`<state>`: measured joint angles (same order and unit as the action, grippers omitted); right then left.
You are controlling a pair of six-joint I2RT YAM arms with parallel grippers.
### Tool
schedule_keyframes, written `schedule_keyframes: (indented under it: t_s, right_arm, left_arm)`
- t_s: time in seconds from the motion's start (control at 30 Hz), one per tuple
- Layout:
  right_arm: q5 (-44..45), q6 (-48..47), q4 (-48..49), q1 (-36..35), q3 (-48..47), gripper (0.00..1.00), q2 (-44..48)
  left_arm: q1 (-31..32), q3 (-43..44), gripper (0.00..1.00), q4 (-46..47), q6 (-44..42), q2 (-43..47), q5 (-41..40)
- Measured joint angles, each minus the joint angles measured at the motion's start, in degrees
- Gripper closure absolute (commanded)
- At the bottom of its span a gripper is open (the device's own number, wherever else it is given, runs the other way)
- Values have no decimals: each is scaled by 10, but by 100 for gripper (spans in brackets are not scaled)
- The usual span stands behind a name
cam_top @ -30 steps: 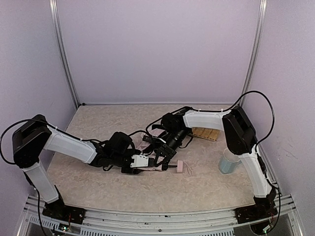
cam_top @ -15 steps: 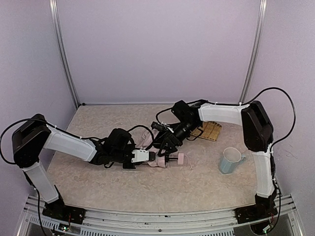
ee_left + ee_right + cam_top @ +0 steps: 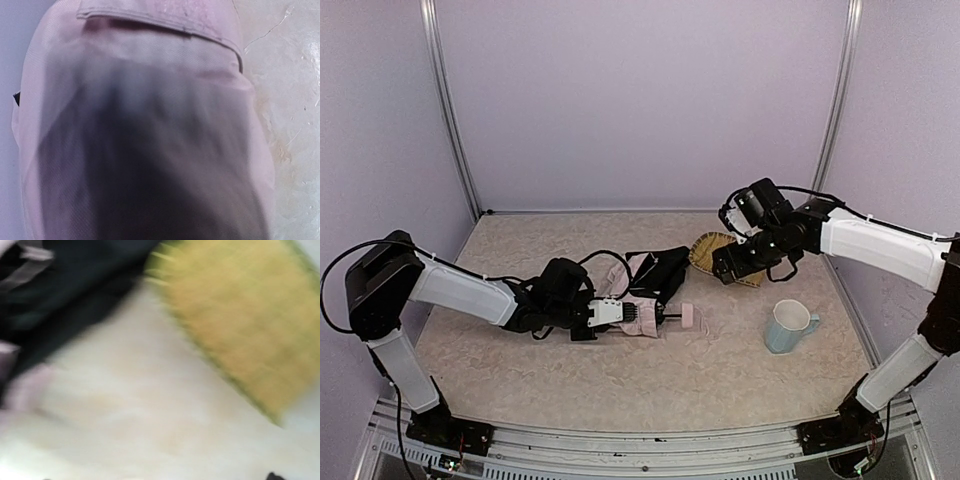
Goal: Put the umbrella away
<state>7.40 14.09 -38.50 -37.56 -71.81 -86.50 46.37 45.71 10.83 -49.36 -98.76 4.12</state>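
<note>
Left gripper pinches the umbrella (likely steadying its folds) | right gripper by bamboo tray, jaws unclear

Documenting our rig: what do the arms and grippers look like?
Both the left arm and right arm have white tube-like links between bulky black joints, with thin black cables looping alongside. The left gripper carries a white plate; the right gripper has one too.
</note>
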Motion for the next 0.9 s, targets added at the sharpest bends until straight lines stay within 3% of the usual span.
schedule_keyframes:
  t_s: [0.17, 0.3, 0.4, 0.53, 0.67, 0.77, 0.87, 0.9]
  right_arm:
    - [125, 54, -16, -17, 43, 27, -35]
    - [119, 84, 26, -82, 51, 34, -131]
    - [112, 92, 50, -151, -60, 41, -251]
    - [118, 94, 59, -166, -195, 42, -346]
    - [111, 78, 131, -168, -195, 33, -321]
    - [78, 71, 220, -162, -66, 21, -233]
    - [23, 46, 286, -144, 59, 1, -132]
    - [7, 37, 298, -139, 84, 0, -106]
  left_arm:
    - [-1, 6, 100, -6, 3, -2, 0]
    - [-1, 10, 100, -10, 3, -5, 2]
    - [-2, 13, 100, -29, 5, -6, -8]
    - [-48, -1, 100, -68, 16, 0, -42]
    - [-49, -2, 100, -70, 24, 3, -51]
    - [-46, -2, 100, -59, 31, 7, -28]
    - [-46, -2, 100, -48, 54, 14, -3]
    - [-47, -2, 100, -47, 61, 19, 0]
